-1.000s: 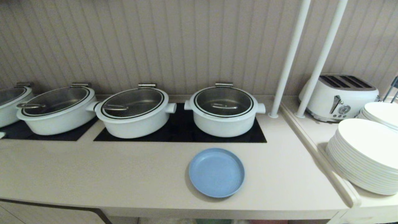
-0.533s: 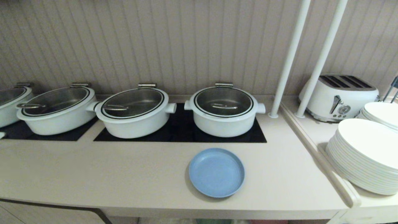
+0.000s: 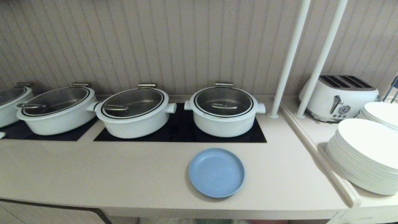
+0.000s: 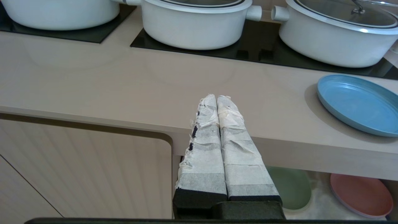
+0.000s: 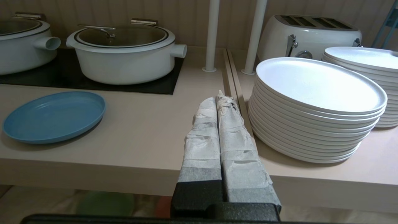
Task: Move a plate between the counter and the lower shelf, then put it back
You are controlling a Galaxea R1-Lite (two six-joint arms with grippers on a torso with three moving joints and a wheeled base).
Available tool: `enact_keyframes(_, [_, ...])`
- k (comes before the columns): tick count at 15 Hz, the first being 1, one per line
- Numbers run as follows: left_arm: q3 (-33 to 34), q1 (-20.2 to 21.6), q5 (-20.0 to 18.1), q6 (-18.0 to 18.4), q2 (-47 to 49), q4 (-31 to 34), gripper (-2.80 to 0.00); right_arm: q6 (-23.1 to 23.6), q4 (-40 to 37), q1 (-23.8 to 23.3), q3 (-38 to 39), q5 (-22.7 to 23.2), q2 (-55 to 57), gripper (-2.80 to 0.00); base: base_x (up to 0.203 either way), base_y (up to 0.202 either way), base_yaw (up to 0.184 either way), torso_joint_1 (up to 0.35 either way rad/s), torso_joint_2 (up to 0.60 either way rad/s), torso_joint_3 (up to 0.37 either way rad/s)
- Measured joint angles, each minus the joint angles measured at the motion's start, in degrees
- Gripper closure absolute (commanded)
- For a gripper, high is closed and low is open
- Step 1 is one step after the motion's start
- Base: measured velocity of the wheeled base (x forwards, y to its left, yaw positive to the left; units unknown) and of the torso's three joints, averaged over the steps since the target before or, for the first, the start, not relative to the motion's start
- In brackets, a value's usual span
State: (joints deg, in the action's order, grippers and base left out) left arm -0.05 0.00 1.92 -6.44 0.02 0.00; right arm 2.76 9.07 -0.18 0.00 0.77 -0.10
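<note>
Beige bench point(image 3: 124, 174): one blue plate point(image 3: 216, 172) before four white pots point(image 3: 223, 110) (lidded); both arms' fingers point(image 4: 217, 105) point(image 5: 217, 104) pressed together, empty.

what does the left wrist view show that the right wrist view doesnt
Only the left wrist view: the shut left claw, a cabinet door under the counter, and a pink plate clearly seen on the lower shelf.

Only the right wrist view: the shut right claw, the toaster, two white poles and stacks of white plates on the side ledge.

Both: the blue plate on the counter, white pots on the cooktop, and a green plate below.
</note>
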Motion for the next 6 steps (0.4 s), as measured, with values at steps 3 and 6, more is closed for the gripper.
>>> enact_keyframes(3, [0.00, 0.00, -0.03, 0.00, 0.00, 0.00, 0.00, -0.01, 0.07, 0.01, 0.00, 0.08, 0.00, 0.00, 0.000, 0.000, 0.000, 0.000, 0.00, 0.000])
enact_keyframes(6, [0.00, 0.00, -0.02, 0.00, 0.00, 0.00, 0.00, -0.61, 0.07, 0.02, 0.00, 0.04, 0.00, 0.00, 0.000, 0.000, 0.000, 0.000, 0.00, 0.000])
